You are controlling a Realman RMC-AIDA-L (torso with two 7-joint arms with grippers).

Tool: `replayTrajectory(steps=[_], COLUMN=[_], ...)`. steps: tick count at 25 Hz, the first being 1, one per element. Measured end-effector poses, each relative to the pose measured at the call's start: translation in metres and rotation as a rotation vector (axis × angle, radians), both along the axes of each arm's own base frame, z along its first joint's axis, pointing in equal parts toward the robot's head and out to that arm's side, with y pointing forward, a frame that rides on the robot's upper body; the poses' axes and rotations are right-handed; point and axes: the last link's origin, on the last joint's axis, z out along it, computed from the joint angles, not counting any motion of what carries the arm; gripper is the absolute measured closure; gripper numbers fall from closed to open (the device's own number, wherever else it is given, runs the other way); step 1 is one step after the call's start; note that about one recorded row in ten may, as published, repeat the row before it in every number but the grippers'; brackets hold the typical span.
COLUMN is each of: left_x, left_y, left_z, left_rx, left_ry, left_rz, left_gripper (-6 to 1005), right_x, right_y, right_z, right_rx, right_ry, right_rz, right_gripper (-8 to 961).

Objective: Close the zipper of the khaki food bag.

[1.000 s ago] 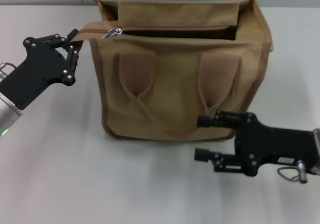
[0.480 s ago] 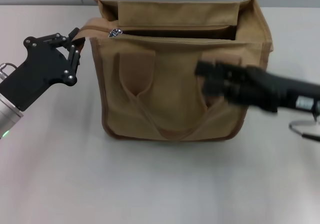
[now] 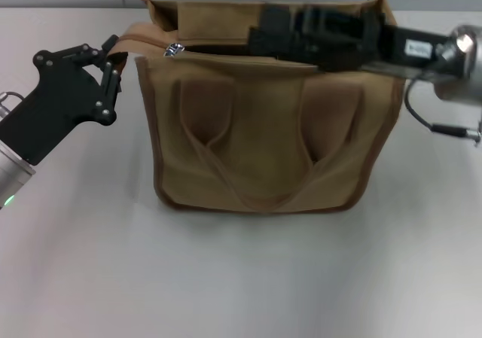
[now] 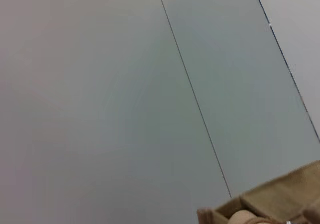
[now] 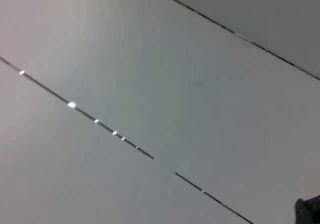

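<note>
The khaki food bag (image 3: 263, 120) sat upright in the middle of the white table (image 3: 241, 278), front handles facing the near side, top mostly gaping open. In the head view the zipper (image 3: 174, 49) had its little silver slider parked at the bag's far-left top corner, so pretty much the whole track was not yet closed. The left gripper (image 3: 111, 65) was right at that left corner, fingers pinched together on the brown end tab of the track; my guess is it was anchoring that end so the bag wouldn't slide or fold when the slider gets pulled to the right. The right gripper (image 3: 260, 38) reached in from the right, lying across the top opening with its tip just right of the slider and not touching it as far as I could see. It was smeared enough there that I honestly can't say how its fingers were set, and it didn't seem to be holding anything. The left wrist view was mostly grey wall panels, with just a corner of the bag's top edge (image 4: 270, 201) poking in. The right wrist view only gave wall panels and seams, plus a dark bit at the edge I couldn't identify.
</note>
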Motion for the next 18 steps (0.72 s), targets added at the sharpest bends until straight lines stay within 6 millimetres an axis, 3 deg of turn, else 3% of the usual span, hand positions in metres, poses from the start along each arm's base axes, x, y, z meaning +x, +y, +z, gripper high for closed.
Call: replayTrajectory(steps=[10,18], left_x=[0.009,0.018], left_y=[0.003,0.011], left_z=[0.004,0.006], left_rx=[0.017,0.025], left_ry=[-0.024,-0.032], left_rz=[-0.048,-0.077], left_gripper=[972,971], right_x=[-0.022,-0.036], right_y=[0.034,0.040], right_z=[-0.011,-0.028], right_rx=[0.001,-0.029], right_ry=[-0.121,-0.217], right_rz=[-0.089,-0.077], right_gripper=[232,231])
